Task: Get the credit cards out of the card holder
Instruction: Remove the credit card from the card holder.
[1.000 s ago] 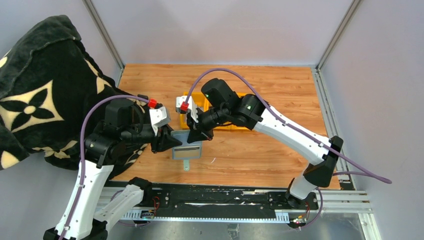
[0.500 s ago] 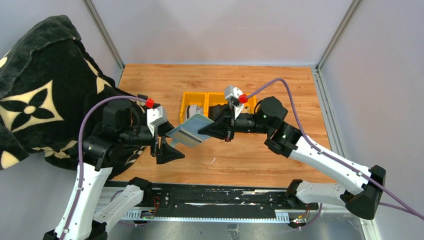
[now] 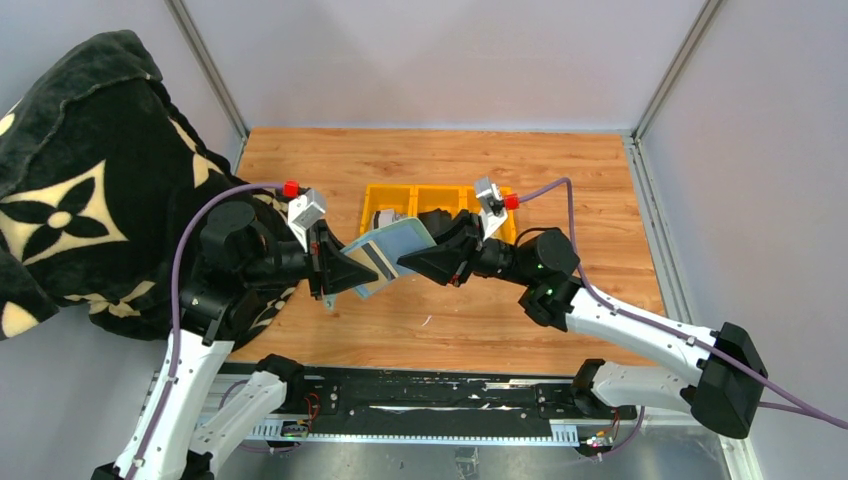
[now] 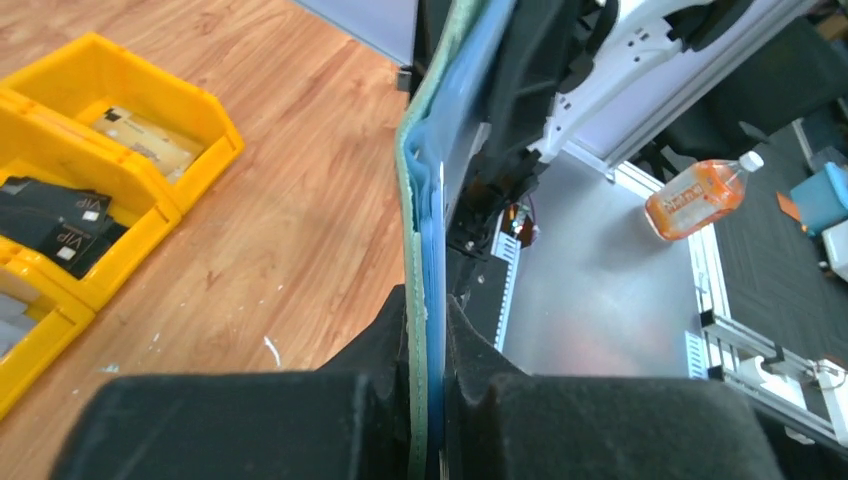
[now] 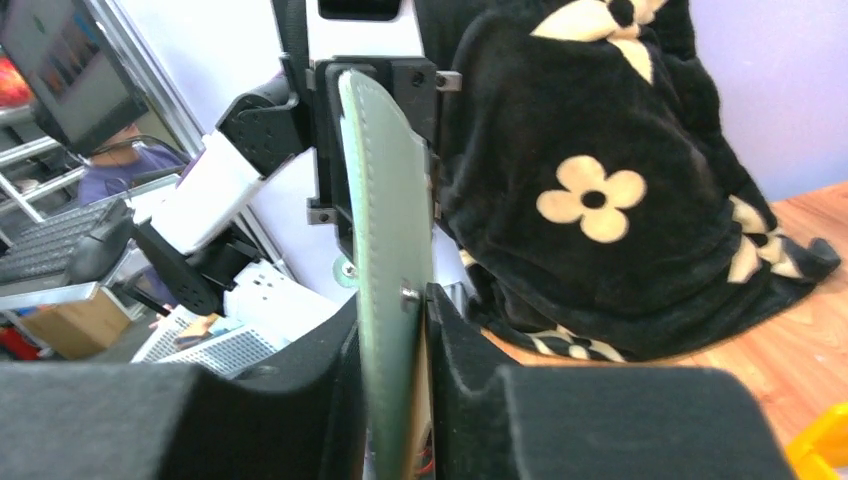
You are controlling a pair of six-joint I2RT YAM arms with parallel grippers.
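The card holder (image 3: 397, 239) is suspended in the air between the two arms, above the desk (image 3: 560, 200) and just in front of the yellow tray (image 3: 440, 188); it touches neither. The left hand (image 4: 428, 318) is pressed together on one edge of the holder, and the right hand (image 5: 420, 300) pinches the opposite edge, next to the small metal snap. This two-point grip keeps the soft material stretched flat and tilted, so that the pocket side faces upward. A pale card (image 3: 372, 272) with a dark stripe shows on that side and appears to be seated in the holder. A tan card (image 4: 142, 136) lies in one tray compartment. Judgement: extraction is incomplete. One hand must release and re-grip the card edge while the other secures the holder.
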